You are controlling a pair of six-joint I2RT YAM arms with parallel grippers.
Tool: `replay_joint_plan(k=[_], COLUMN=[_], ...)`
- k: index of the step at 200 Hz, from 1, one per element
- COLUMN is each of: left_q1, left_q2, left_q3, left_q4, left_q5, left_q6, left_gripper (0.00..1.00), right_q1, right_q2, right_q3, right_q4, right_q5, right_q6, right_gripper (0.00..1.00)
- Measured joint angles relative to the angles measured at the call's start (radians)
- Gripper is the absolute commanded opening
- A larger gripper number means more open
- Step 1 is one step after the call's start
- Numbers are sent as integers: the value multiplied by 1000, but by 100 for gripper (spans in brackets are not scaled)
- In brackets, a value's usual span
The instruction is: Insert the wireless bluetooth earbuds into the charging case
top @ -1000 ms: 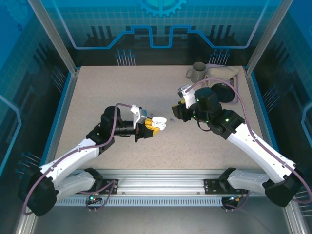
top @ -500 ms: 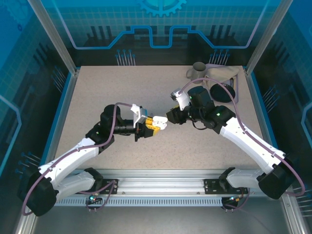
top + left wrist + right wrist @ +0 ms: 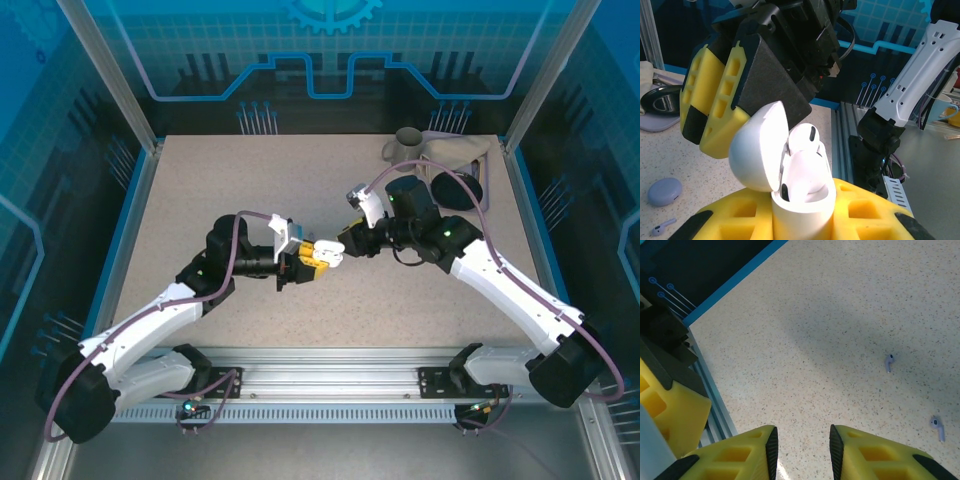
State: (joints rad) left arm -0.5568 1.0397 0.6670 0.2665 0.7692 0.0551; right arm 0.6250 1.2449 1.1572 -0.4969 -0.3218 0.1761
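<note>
My left gripper (image 3: 316, 258) is shut on the white charging case (image 3: 802, 200), held off the table with its lid (image 3: 757, 150) tipped open. Two white earbuds (image 3: 805, 167) sit in the case, one standing higher than the other. My right gripper (image 3: 346, 243) hangs close beside the case, and its yellow and black fingers (image 3: 720, 105) are right behind the lid; whether they touch it I cannot tell. The right gripper (image 3: 801, 445) is open with only bare table between its pads. Two lavender earbuds (image 3: 888, 361) (image 3: 938, 426) lie loose on the table.
A round lavender case (image 3: 664, 191) and a lavender earbud (image 3: 662, 228) lie on the table below the held case. A grey cup (image 3: 407, 147), a cloth (image 3: 460, 150) and a black object (image 3: 455, 190) are at the back right. A metal rail (image 3: 340, 360) runs along the near edge.
My right gripper has moved left and down toward the held case and narrowed slightly. The left arm and the case have stayed put.
</note>
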Motion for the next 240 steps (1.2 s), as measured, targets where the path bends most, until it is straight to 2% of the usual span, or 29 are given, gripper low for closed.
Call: replay_joint_plan(k=[75, 105, 132, 180, 240], left_q1=[-1, -1, 7, 134, 268], left_q2=[23, 27, 54, 187, 307], left_q3=[7, 17, 32, 64, 71], left_q4=[0, -1, -13, -30, -123], left_q5=[-2, -42, -113, -187, -304], left_q6=[-3, -15, -71, -281, -465], left_gripper=[0, 0, 0, 0, 0], right_q1=[0, 0, -3, -41, -48], right_q2=[-14, -35, -53, -85, -113], right_q3=[-2, -14, -14, -38, -57], right_q4=[6, 8, -4, -35, -50], right_q5=[-13, 59, 175, 319, 349], right_q6=[-11, -7, 9, 42, 45], right_gripper=[37, 39, 41, 41, 41])
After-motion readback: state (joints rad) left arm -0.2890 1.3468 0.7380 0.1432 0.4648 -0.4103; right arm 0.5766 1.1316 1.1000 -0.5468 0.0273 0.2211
